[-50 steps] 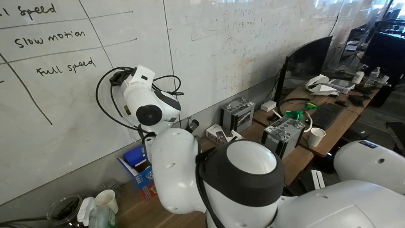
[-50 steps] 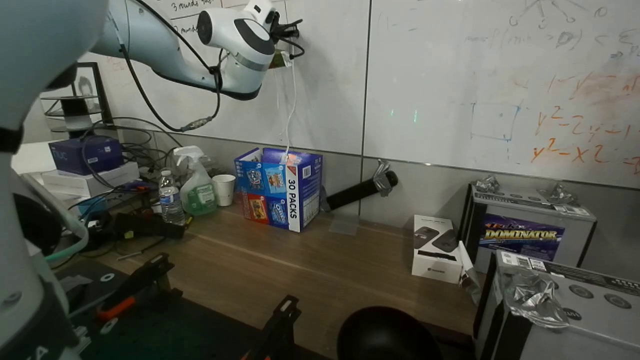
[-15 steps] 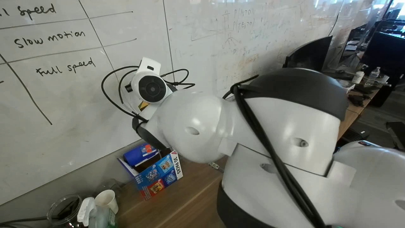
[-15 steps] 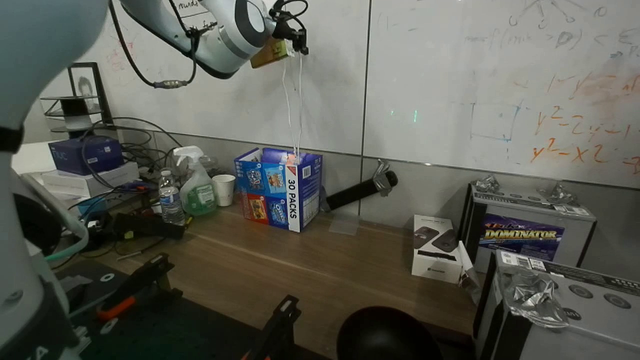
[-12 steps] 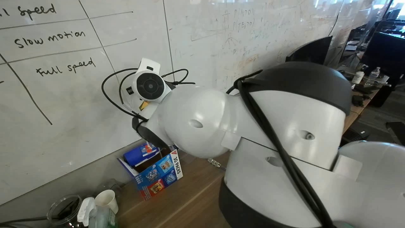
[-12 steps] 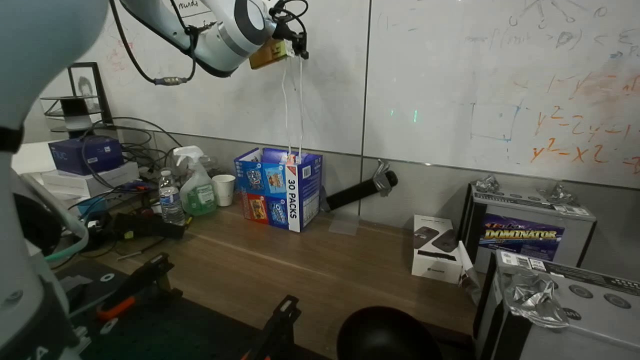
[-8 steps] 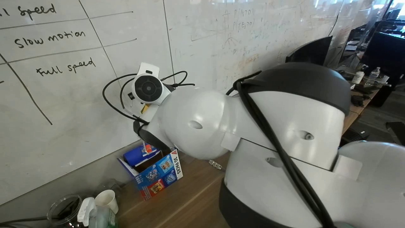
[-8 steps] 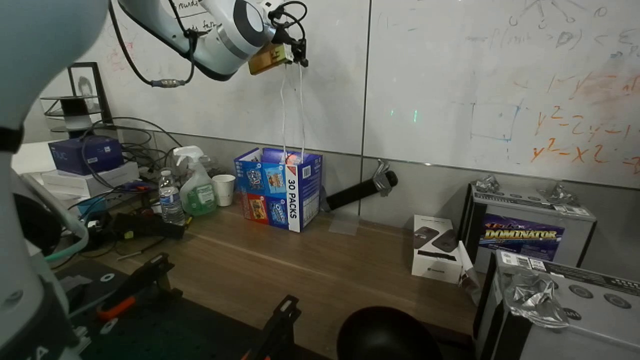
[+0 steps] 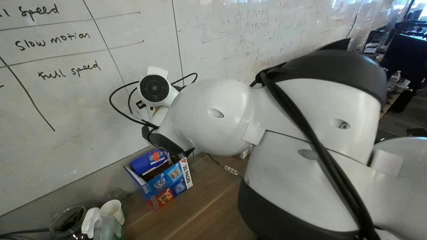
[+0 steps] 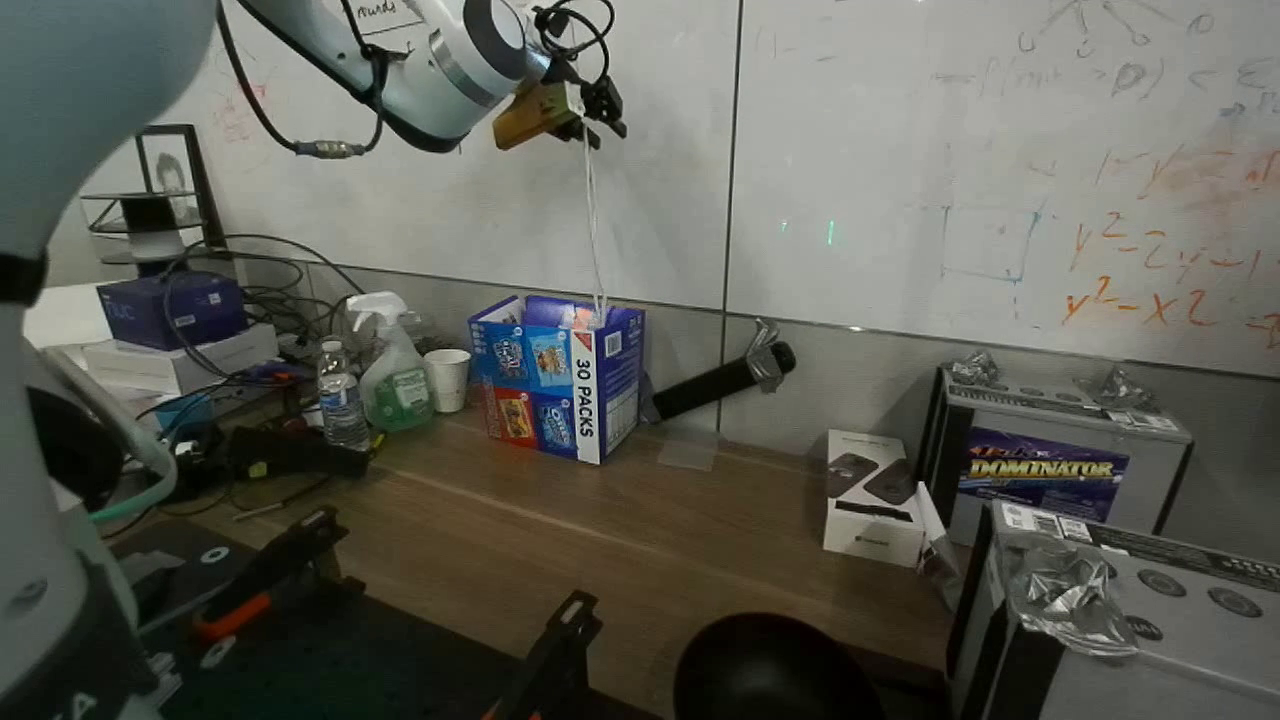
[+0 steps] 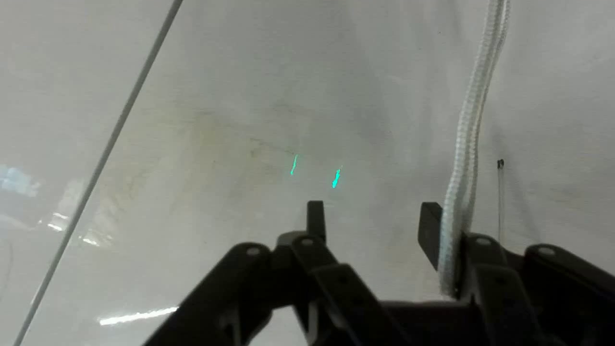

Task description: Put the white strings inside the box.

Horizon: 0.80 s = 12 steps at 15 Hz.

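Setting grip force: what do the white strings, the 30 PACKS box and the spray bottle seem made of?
White strings: matte braided fiber, cotton or synthetic unclear; the wrist view shows a woven texture.
30 PACKS box: likely smooth printed cardboard; thin flat walls and sharp folded corners.
Spray bottle: probably smooth plastic; its body looks translucent and green low down.

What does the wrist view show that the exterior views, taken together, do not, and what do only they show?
Only the wrist view: the weave of the white strings and, clearly, the one finger of the open gripper that they lie against.

Only the exterior views: the blue box, with the strings reaching into its open top, the white cup and the spray bottle.

Shared: strings, gripper and whiteboard.
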Each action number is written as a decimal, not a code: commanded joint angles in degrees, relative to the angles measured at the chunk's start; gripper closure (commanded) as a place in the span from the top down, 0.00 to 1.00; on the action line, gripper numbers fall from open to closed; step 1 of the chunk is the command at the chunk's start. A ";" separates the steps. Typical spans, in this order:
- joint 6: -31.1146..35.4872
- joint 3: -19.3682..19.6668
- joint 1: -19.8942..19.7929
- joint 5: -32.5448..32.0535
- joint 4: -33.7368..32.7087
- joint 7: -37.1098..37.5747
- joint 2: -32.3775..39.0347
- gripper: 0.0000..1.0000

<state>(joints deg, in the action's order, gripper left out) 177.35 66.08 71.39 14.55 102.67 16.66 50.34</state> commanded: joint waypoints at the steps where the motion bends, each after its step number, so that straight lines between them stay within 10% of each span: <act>1: -3.26 1.03 3.03 -4.34 4.43 -1.16 -7.12 0.87; 7: -14.39 -3.79 3.71 -13.53 9.04 -5.64 -22.57 1.00; 12: -26.39 -16.18 -4.72 -19.61 8.86 -7.46 -32.72 1.00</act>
<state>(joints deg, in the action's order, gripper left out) 155.88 58.58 72.82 -1.77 110.26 12.40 26.44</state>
